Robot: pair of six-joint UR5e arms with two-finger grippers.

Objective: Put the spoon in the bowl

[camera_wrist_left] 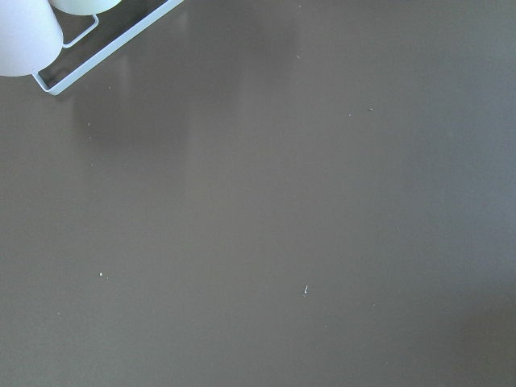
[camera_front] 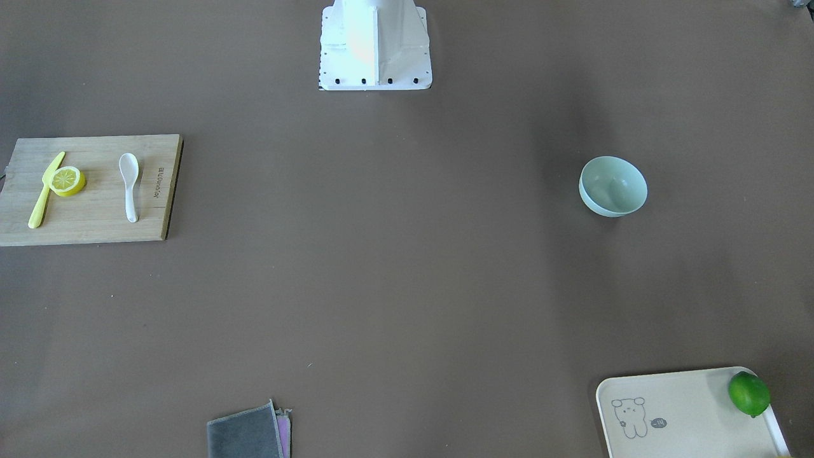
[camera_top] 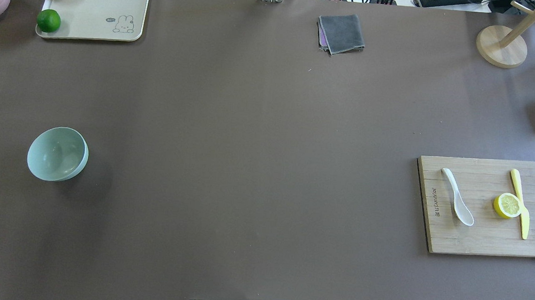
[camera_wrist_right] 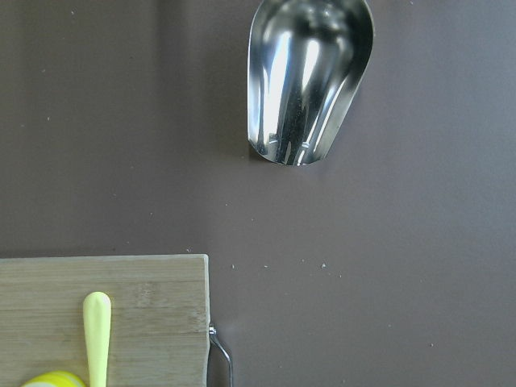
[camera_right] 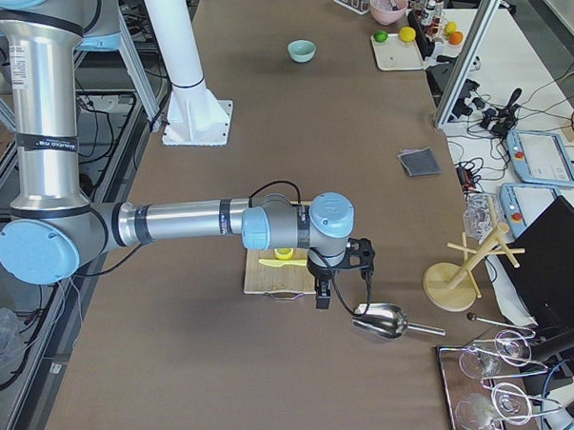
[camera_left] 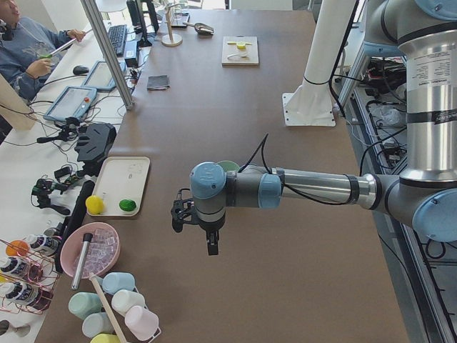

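Note:
The white spoon (camera_front: 130, 184) lies on a wooden cutting board (camera_front: 95, 222), scoop toward the robot; it also shows in the overhead view (camera_top: 457, 203). The mint-green bowl (camera_front: 613, 186) stands empty and upright on the table's other side (camera_top: 57, 154). My left gripper (camera_left: 207, 239) hangs above the table close to the bowl's end. My right gripper (camera_right: 333, 284) hangs over the board's outer edge. Both show only in side views, so I cannot tell whether they are open or shut. Neither wrist view shows fingers.
A yellow knife (camera_top: 520, 203) and a lemon half (camera_top: 507, 205) share the board. A metal scoop (camera_wrist_right: 310, 76) lies just beyond it. A cream tray (camera_top: 98, 13) holds a lime and a lemon. A grey cloth (camera_top: 341, 33) and a wooden stand (camera_top: 500, 46) sit at the far edge.

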